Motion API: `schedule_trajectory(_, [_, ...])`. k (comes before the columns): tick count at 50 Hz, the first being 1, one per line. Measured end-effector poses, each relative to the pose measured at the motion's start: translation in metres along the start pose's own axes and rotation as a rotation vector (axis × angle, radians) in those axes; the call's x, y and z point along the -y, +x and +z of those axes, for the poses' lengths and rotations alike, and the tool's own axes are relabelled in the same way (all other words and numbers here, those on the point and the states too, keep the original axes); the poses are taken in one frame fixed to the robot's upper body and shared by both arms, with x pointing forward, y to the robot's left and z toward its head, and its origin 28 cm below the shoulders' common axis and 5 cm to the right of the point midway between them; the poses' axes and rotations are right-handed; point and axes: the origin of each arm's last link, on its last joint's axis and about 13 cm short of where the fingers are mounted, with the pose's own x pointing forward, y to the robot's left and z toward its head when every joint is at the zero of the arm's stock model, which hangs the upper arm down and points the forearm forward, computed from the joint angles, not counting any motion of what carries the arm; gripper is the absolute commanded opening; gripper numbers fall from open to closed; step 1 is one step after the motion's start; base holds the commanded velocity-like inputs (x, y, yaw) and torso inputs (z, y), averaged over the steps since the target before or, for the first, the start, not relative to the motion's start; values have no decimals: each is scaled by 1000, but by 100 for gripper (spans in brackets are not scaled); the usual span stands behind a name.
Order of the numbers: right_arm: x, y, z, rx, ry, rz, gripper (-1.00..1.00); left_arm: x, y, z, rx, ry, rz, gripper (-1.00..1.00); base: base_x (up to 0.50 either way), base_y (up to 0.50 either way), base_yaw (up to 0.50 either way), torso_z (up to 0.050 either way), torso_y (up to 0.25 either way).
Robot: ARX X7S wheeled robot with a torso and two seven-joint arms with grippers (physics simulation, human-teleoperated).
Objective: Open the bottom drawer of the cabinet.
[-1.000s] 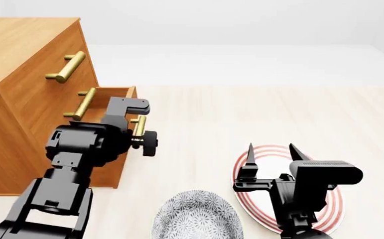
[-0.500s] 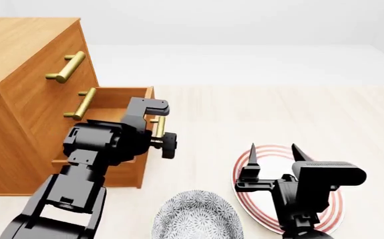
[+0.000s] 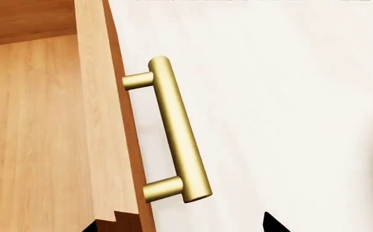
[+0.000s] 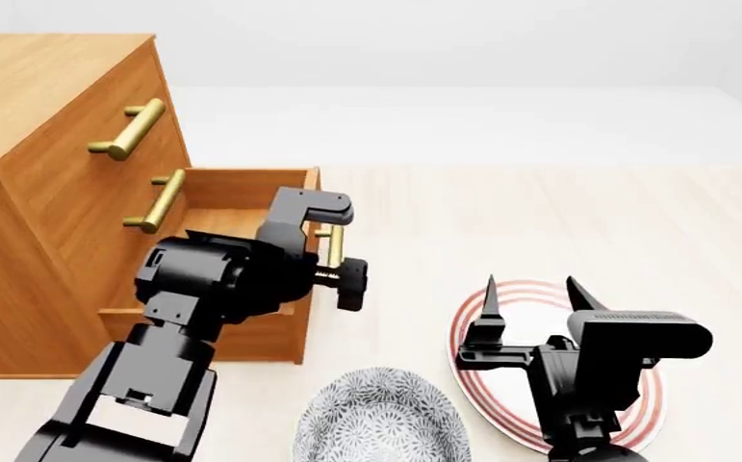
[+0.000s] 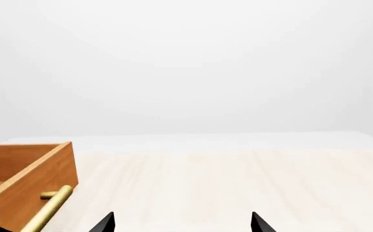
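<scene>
We see the bottom drawer point(image 4: 248, 207) pulled out; our left gripper point(image 3: 180, 227) jaws spread near its handle point(image 3: 176, 130), right gripper point(image 4: 527, 298) jaws spread.

The plain white tabletop point(image 4: 499, 221) carries the cabinet point(image 4: 37, 192), plate point(image 4: 647, 404) and bowl point(image 4: 377, 419).

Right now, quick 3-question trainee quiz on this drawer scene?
1. True or false: the orange-brown wooden bottom drawer stands pulled out of the three-drawer wooden cabinet.
2. Which arm is at the drawer's brass bar handle? A) left B) right
3. The right gripper hovers over the red-ringed white ____.

Key
1. True.
2. A: the left gripper straddles the handle, fingertips apart.
3. Plate; its jaws are open.
</scene>
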Motion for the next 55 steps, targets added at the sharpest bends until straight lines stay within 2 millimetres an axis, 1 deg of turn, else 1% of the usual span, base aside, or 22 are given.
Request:
schedule_trajectory(5, [0, 0, 0, 0, 0, 0, 100, 0, -2, -1, 25, 2, 1, 100, 0, 0, 0, 2, 0])
schedule_trajectory(9, [0, 0, 0, 0, 1, 0, 100, 3, -8, 4, 119, 4, 21, 100, 0, 0, 0, 0, 3])
schedule_trajectory(13, [0, 0, 0, 1, 1, 0, 100, 5, -20, 11, 234, -4, 55, 100, 0, 0, 0, 0, 0])
schedule_trajectory(19, [-1, 0, 0, 2, 2, 1, 100, 7, -45, 15, 385, -17, 89, 100, 0, 0, 0, 0, 0])
schedule_trajectory(24, [-1, 1, 2, 6, 0, 0, 100, 8, -65, 9, 487, -21, 116, 100, 0, 0, 0, 0, 0])
schedule_trajectory(28, [-2, 2, 6, 19, -6, 0, 100, 8, -77, -6, 582, -19, 139, 100, 0, 0, 0, 0, 0])
schedule_trajectory(34, [-3, 7, 22, 66, -30, 3, 100, 7, -90, -29, 733, -27, 178, 100, 0, 0, 0, 0, 0])
schedule_trajectory(41, [-5, 17, 49, 154, -70, -1, 100, 8, -100, -48, 870, -22, 228, 100, 0, 0, 0, 0, 0])
schedule_trajectory(48, [-5, 24, 74, 240, -99, -6, 100, 11, -111, -59, 977, -17, 254, 100, 0, 0, 0, 0, 0])
schedule_trajectory(55, [-6, 26, 94, 311, -119, -6, 100, 15, -121, -64, 1051, -8, 268, 100, 0, 0, 0, 0, 0])
